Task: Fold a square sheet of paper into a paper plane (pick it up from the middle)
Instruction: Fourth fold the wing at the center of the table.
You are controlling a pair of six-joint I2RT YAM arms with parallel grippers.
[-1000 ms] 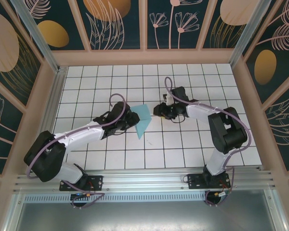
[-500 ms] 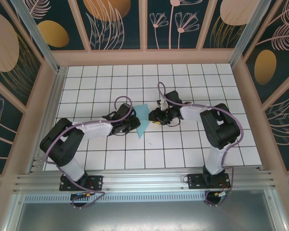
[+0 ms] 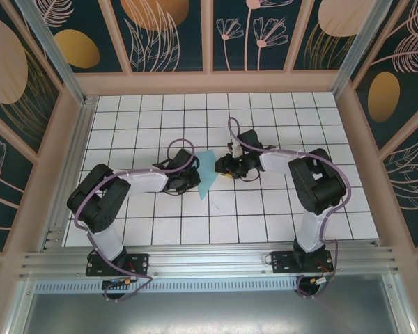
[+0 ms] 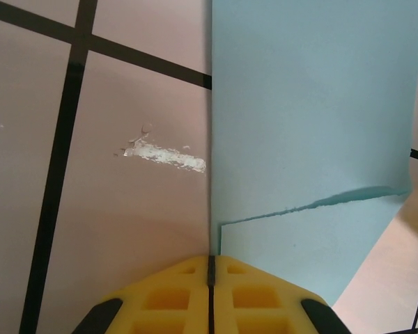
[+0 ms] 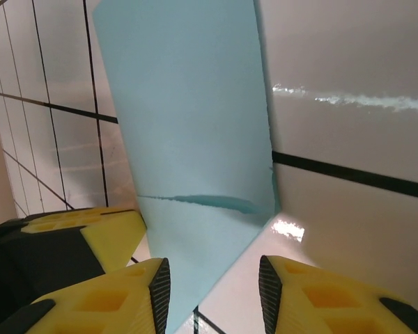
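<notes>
the left gripper has its jaws closed at the edge of the folded square sheet of paper on the counter. the right gripper has its jaws open astride the sheet's end.

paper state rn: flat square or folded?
Folded. From above, the paper is a narrow tapered shape, not a square. The left wrist view shows a doubled-over layer's edge running across it.

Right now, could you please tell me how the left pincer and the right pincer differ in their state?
The left pincer is shut, apparently pinching the edge of the sheet of paper; the right pincer is open, the sheet's corner lying between its fingers ungripped. The left pincer reaches from the sheet's left, the right pincer from its right. Both have yellow fingers.
</notes>
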